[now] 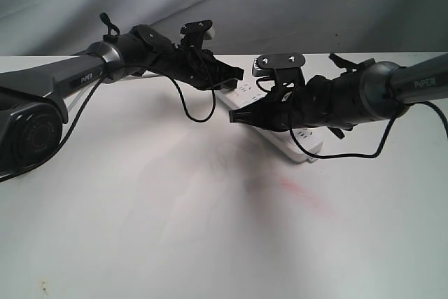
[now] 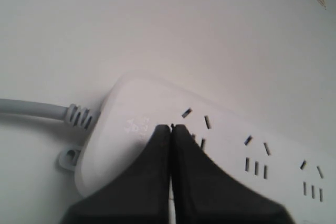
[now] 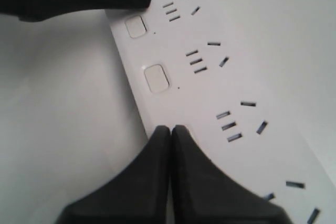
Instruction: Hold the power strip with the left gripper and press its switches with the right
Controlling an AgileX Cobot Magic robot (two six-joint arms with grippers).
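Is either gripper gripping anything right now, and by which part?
Nothing is clamped. Both are shut empty: left gripper over the power strip near its cord, right gripper at its switch-side edge.

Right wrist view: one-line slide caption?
Right gripper, shut, tips at the power strip switch-side edge, two white switches just ahead.

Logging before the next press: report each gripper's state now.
Left gripper: closed, holding nothing, tips over one end of the power strip.
Right gripper: closed, holding nothing, tips by the strip's switches.
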